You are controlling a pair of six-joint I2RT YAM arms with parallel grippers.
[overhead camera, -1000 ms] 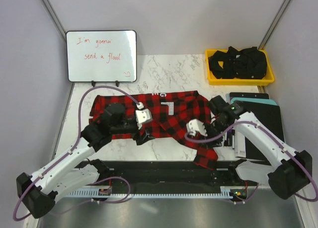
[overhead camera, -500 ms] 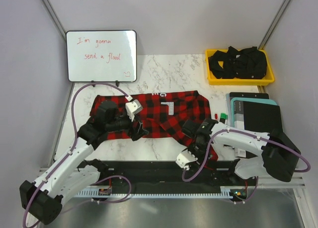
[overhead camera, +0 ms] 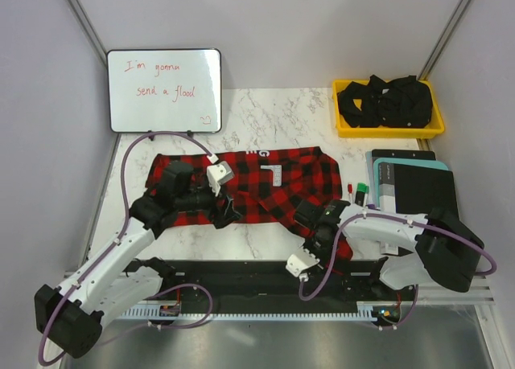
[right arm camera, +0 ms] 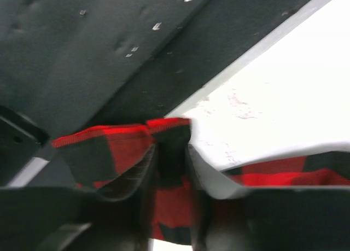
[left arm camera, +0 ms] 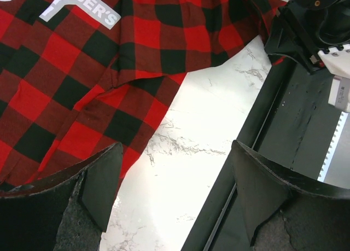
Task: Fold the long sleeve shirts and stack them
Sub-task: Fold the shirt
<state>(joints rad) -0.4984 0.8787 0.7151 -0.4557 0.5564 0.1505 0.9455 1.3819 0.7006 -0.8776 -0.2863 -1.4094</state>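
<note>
The shirt, red-and-black check, lies spread flat across the middle of the table, its long side running left to right. A white printed label shows on the cloth.

One end of the shirt trails toward the near edge. There the right pincer has a fold of it nipped between its fingers. In the right wrist view the fingers are pressed in on a narrow ridge of the check cloth, which stands up between them. Just beyond the tips are the black strip along the table's near edge and a patch of white marble.

The left pincer hangs over the shirt's near hem, left of the right pincer and well apart from it. Its fingers are spread wide with nothing between them. In the left wrist view the cloth lies under and beyond its left finger. Bare marble shows between the tips, and the black strip runs past its right finger.

Far beyond the left pincer a whiteboard with red handwriting stands at the back. Far beyond the right pincer a yellow bin holds black cloth. To that pincer's right lies a pile of dark folders.
</note>
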